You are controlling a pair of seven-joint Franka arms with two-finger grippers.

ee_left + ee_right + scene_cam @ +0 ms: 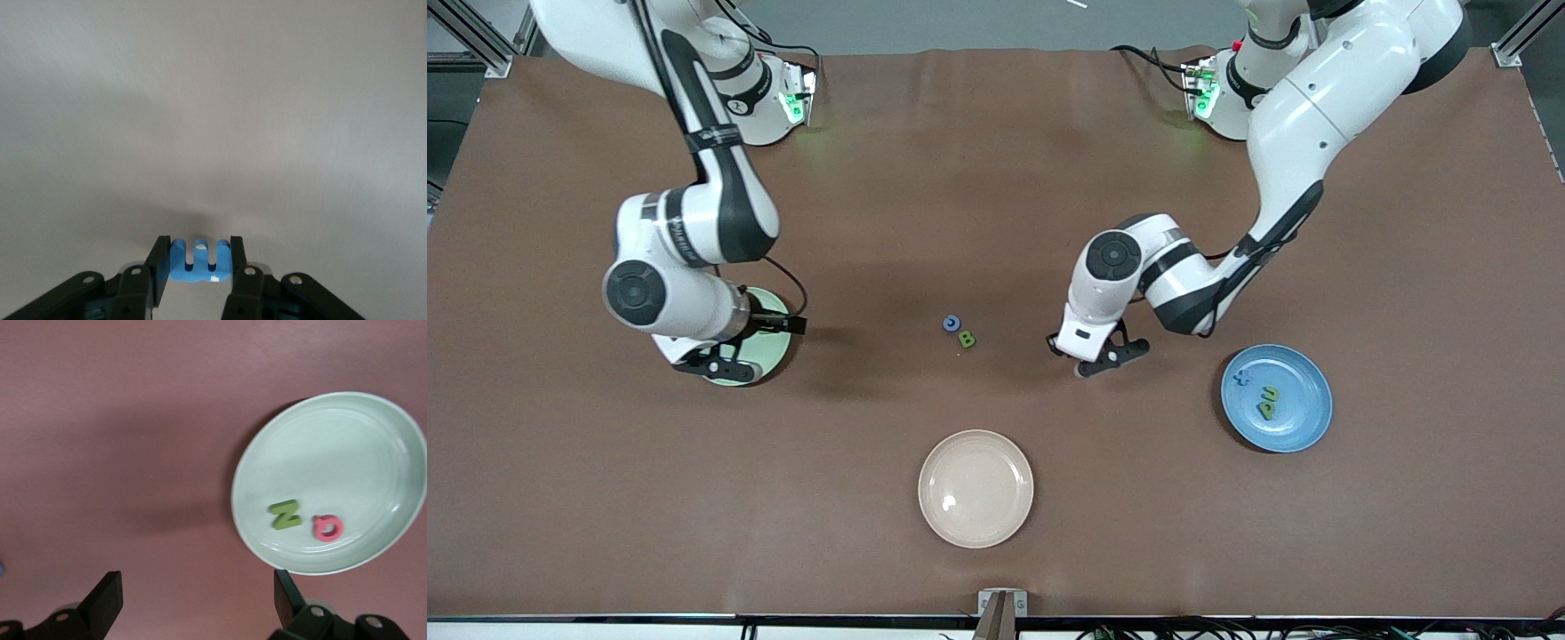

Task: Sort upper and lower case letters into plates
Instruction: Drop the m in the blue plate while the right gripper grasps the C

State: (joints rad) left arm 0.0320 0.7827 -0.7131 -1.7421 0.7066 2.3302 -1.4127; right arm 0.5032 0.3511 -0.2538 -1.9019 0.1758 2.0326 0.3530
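The blue m is pinched in the left pincer over bare bench, and with such a thin grip I'd guess it could slip or twist out before reaching the blue plate, which has x, u and p. Right pincer hangs wide open and empty over the mint plate, which holds N and Q. G and B sit touching mid-bench, beige plate empty.

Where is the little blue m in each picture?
Front view: hidden under the left gripper, which is low over the table between the green B and the blue plate.
Left wrist view: the blue m is pinched between the left gripper's fingers.
Right wrist view: not in it.
Shared landmark: the brown table.
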